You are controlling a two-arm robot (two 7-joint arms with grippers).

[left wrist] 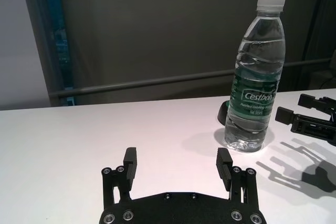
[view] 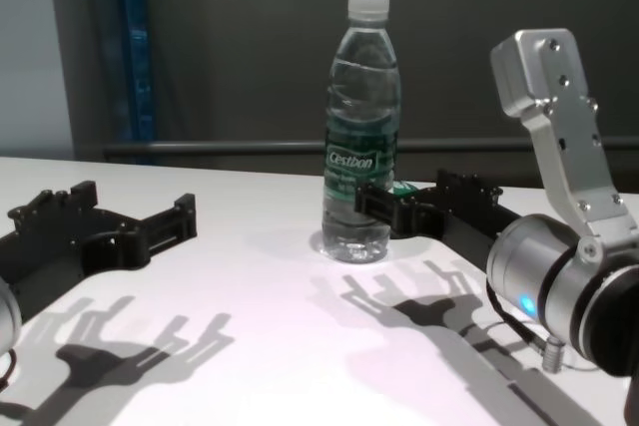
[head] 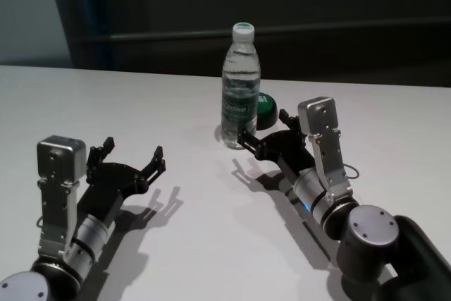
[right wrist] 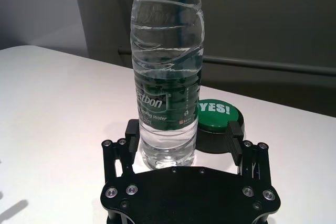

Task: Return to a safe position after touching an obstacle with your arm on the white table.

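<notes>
Standing upright on the white table (head: 176, 244), the bottle (head: 241, 89) holds water.

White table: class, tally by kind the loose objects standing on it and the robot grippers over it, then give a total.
Water bottles: 1
Green-topped push buttons: 1
Grippers: 2, left gripper and right gripper, both open
Total: 4, over the white table

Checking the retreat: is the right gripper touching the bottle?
Cannot tell. In the right wrist view the bottle stands between the right gripper's open fingers, but no gap or contact shows plainly.
</notes>
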